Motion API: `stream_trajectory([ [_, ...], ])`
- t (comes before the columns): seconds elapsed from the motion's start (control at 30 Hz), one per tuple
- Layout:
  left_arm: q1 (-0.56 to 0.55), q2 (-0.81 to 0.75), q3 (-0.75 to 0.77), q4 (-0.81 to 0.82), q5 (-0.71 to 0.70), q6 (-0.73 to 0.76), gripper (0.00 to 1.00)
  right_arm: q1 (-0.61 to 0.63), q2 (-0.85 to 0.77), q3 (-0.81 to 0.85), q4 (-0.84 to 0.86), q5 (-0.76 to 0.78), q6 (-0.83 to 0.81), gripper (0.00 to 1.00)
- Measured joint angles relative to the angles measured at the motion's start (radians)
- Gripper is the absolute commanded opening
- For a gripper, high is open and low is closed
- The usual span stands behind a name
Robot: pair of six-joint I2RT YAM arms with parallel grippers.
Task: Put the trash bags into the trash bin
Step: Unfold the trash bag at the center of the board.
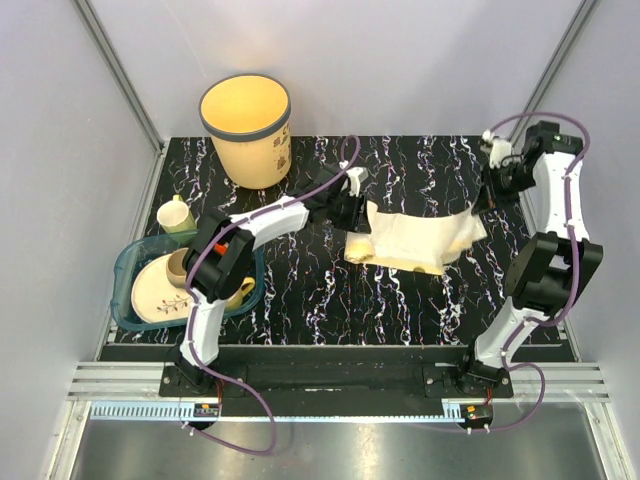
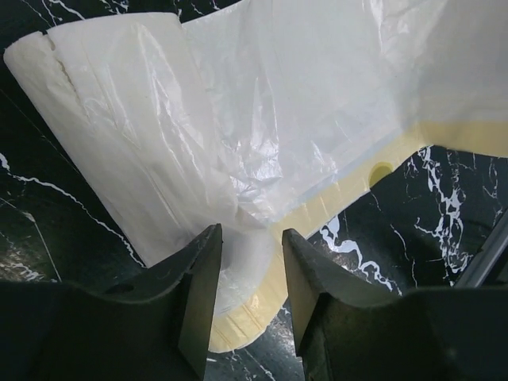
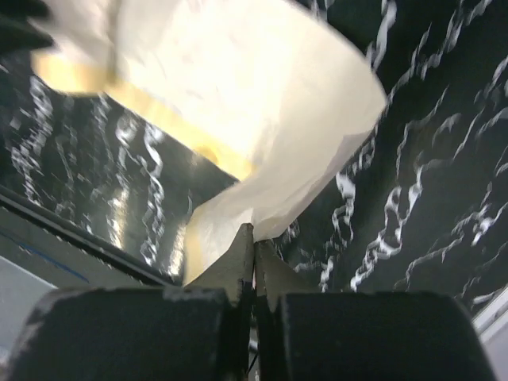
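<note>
The trash bags (image 1: 415, 240) lie as a pale, faintly yellow crinkly sheet on the black marbled table, right of centre. My left gripper (image 1: 352, 215) is at the sheet's left end. In the left wrist view its jaws stand apart, straddling the rolled edge of the trash bags (image 2: 262, 103), so this gripper (image 2: 252, 246) is open. My right gripper (image 1: 485, 200) holds the sheet's right corner lifted. Seen from the right wrist, this gripper (image 3: 254, 238) is shut on a corner of the trash bags (image 3: 238, 103). The trash bin (image 1: 245, 130), cream-yellow with a dark rim, stands upright at the back left.
A teal dish tray (image 1: 128, 262) with a plate (image 1: 160, 290) and a mug (image 1: 180, 265) sits at the left, next to the left arm. A pale yellow cup (image 1: 175, 215) stands behind it. Grey walls enclose the table on three sides.
</note>
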Motion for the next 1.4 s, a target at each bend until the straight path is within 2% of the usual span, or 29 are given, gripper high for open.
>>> stream_trajectory([
  [0.17,-0.007,-0.01,0.0,0.002,-0.003,0.071,0.47,-0.002,-0.035,-0.222,0.03,0.154,-0.053,0.0],
  [0.2,-0.028,-0.03,0.0,0.003,-0.011,0.103,0.49,-0.002,-0.051,-0.277,0.068,0.225,-0.076,0.0],
  [0.4,-0.085,-0.016,0.083,-0.03,-0.027,0.115,0.53,-0.029,-0.075,-0.355,0.166,0.336,-0.13,0.0],
  [0.67,-0.119,0.117,0.235,-0.083,-0.074,0.117,0.54,-0.051,-0.074,-0.402,0.262,0.435,-0.173,0.0],
  [0.9,-0.084,0.145,0.224,-0.196,-0.151,0.137,0.54,-0.076,-0.05,-0.407,0.306,0.473,-0.208,0.0],
  [1.1,-0.014,0.001,0.075,-0.232,-0.161,0.169,0.54,-0.091,-0.042,-0.439,0.352,0.487,-0.225,0.0],
  [1.23,0.042,-0.092,0.029,-0.261,-0.161,0.194,0.53,-0.101,-0.029,-0.441,0.372,0.488,-0.229,0.0],
  [1.33,0.084,-0.118,0.021,-0.268,-0.164,0.211,0.62,-0.106,-0.027,-0.441,0.375,0.487,-0.229,0.0],
  [1.37,0.094,-0.12,0.021,-0.268,-0.175,0.22,0.74,-0.107,-0.027,-0.441,0.375,0.486,-0.229,0.0],
  [1.4,0.1,-0.12,0.021,-0.269,-0.187,0.227,0.81,-0.107,-0.027,-0.441,0.374,0.486,-0.229,0.0],
])
